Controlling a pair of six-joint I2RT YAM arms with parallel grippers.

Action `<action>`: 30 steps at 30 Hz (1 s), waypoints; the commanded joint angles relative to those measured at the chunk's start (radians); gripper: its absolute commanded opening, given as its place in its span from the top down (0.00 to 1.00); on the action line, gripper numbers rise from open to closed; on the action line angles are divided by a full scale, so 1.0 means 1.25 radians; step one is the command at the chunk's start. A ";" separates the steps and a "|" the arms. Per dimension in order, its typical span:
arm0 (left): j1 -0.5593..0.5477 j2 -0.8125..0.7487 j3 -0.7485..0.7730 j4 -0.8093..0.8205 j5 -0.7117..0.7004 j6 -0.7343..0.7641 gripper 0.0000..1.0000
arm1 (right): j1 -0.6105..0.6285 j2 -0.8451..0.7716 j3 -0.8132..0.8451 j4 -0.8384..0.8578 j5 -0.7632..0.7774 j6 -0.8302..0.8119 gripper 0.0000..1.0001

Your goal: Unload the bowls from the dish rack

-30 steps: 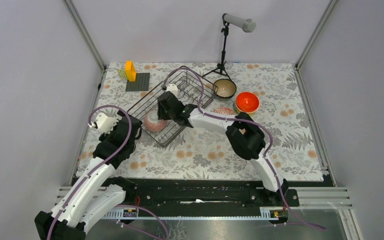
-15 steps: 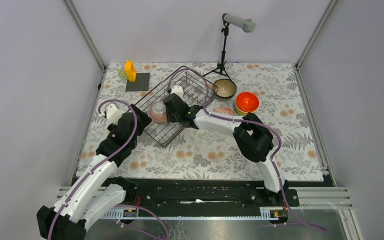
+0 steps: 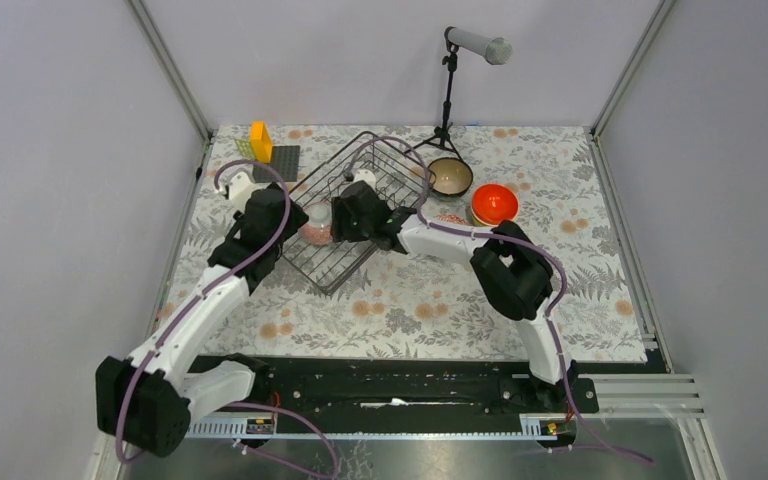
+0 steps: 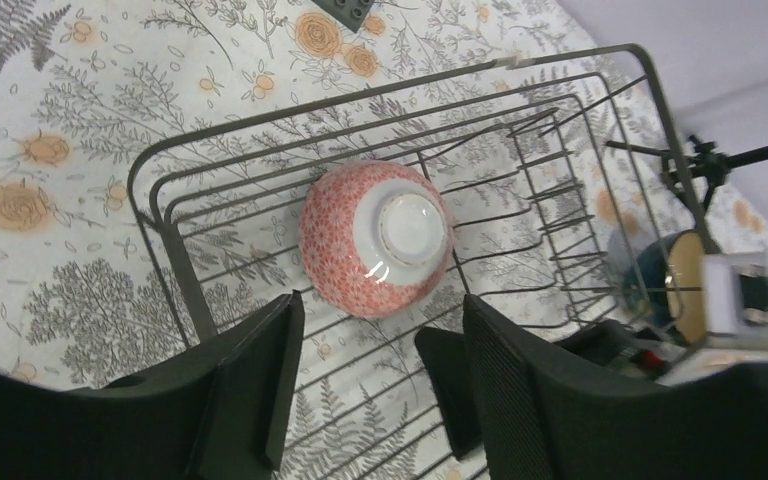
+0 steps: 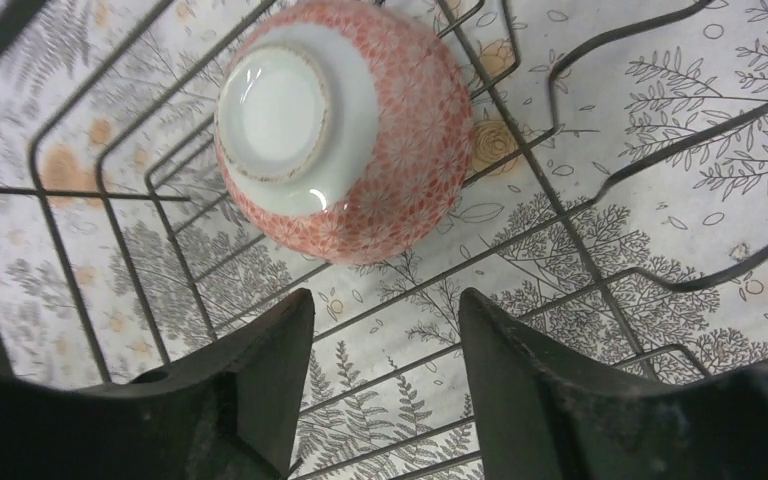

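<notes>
Between the spread fingers of the left end effector (image 4: 380, 335) a black finger of the right one juts into view, short of the pink speckled bowl (image 4: 375, 240) just ahead. The rim wires of the dish rack (image 4: 150, 175) cross beneath its left finger, and upright tines (image 4: 560, 225) fence the room to its right. The right end effector (image 5: 385, 300) has the same bowl close ahead, with only the rack's floor wires below its parted fingers.

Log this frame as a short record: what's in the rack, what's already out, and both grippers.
in rack: pink speckled bowl, foot ring up, the only bowl seen there
rack: dish rack on the floral cloth
left gripper: open, short of the bowl, not touching
right gripper: open, facing the bowl from the other side, not touching
out of rack: teal bowl and orange bowl, right of the rack
</notes>
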 commanded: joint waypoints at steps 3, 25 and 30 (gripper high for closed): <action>0.043 0.084 0.066 0.063 0.047 0.035 0.43 | -0.065 -0.088 -0.123 0.243 -0.157 0.186 0.22; 0.083 0.047 0.031 0.086 0.006 0.016 0.60 | -0.025 0.073 0.036 0.098 0.041 0.491 0.00; 0.083 0.029 0.034 0.073 0.025 0.013 0.59 | -0.022 0.100 0.051 0.097 0.055 0.510 0.00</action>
